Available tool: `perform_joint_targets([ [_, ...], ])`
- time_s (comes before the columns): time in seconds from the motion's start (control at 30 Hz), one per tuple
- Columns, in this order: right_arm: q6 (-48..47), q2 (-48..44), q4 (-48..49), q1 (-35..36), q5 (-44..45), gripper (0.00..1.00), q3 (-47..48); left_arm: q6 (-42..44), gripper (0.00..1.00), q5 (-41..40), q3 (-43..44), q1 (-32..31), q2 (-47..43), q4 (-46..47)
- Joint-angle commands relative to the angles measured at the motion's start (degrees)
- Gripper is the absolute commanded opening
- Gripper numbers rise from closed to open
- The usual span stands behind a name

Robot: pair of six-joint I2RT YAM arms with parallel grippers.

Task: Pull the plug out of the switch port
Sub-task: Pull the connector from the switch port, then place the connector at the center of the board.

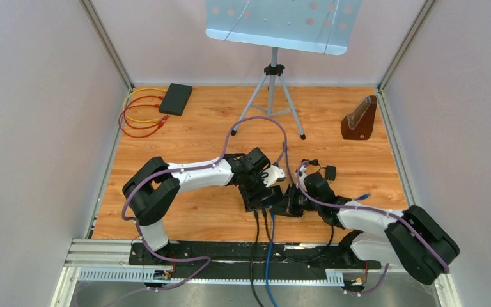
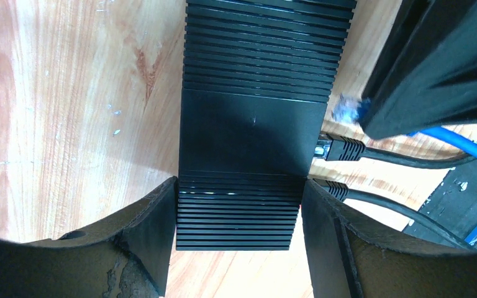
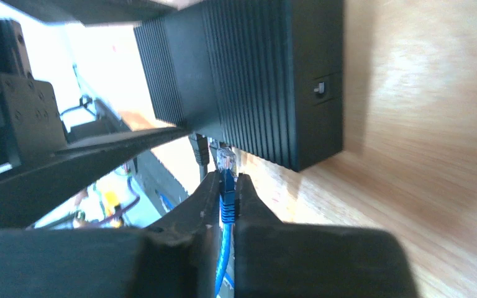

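Note:
The black ribbed switch [image 2: 254,124] lies on the wooden table, also seen in the top view [image 1: 259,197] and the right wrist view [image 3: 248,81]. My left gripper [image 2: 239,205] is shut on the switch's near end, one finger pressed on each side. My right gripper [image 3: 227,180] is shut on the blue plug [image 3: 227,192]. The plug's clear tip [image 2: 348,112] shows bare, just off the switch's port side. Two black plugs [image 2: 341,149] sit in ports beside it. In the top view the right gripper [image 1: 288,203] is right of the switch.
Black and blue cables [image 1: 270,256] run from the switch over the near rail. A small black adapter [image 1: 329,171] lies behind the right arm. A tripod stand [image 1: 272,89], a brown wedge [image 1: 360,118] and a second black box [image 1: 176,99] with red and yellow cables stand at the back.

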Motion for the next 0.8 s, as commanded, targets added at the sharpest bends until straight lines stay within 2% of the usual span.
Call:
perform_joint_targets([
  [0.0,0.0,-8.6,-11.0,-0.3,14.6,0.14,1.7,-2.4,0.67,-2.3,-2.8,-0.2,-0.6,6.1],
  [0.03,-0.5,-10.2,-12.5,-0.4,15.8,0.34,2.0,-2.8,0.72,-2.7,-3.4,-0.2,-2.2,6.7],
  [0.07,-1.6,-11.5,-13.4,-0.4,16.2,0.48,2.4,-3.9,0.76,-3.0,-3.6,-0.3,-3.9,8.1],
  [0.1,-2.4,-12.5,-14.6,-0.4,16.4,0.55,2.9,-4.5,0.78,-3.7,-4.0,-0.3,-4.8,8.7],
  [0.17,-3.5,-14.1,-19.7,-0.5,16.7,0.6,4.5,-6.4,0.84,-4.3,-4.6,-0.3,-7.5,10.7],
  [0.27,-3.9,-17.2,-26.9,-0.4,15.2,0.6,6.0,-9.8,0.98,-6.2,-5.3,-0.3,-11.5,13.8],
  [0.3,-3.7,-18.8,-28.2,-0.4,13.9,0.59,5.7,-10.4,0.99,-7.4,-5.4,-0.3,-12.2,14.3],
  [0.57,1.7,-30.7,-34.9,2.3,4.1,0.49,2.4,-17.4,1.0,-18.5,-9.0,0.1,-23.8,18.4],
  [0.77,3.5,-25.9,-33.7,4.5,2.6,0.41,1.9,-22.2,1.0,-26.1,-14.3,1.1,-32.5,20.5],
])
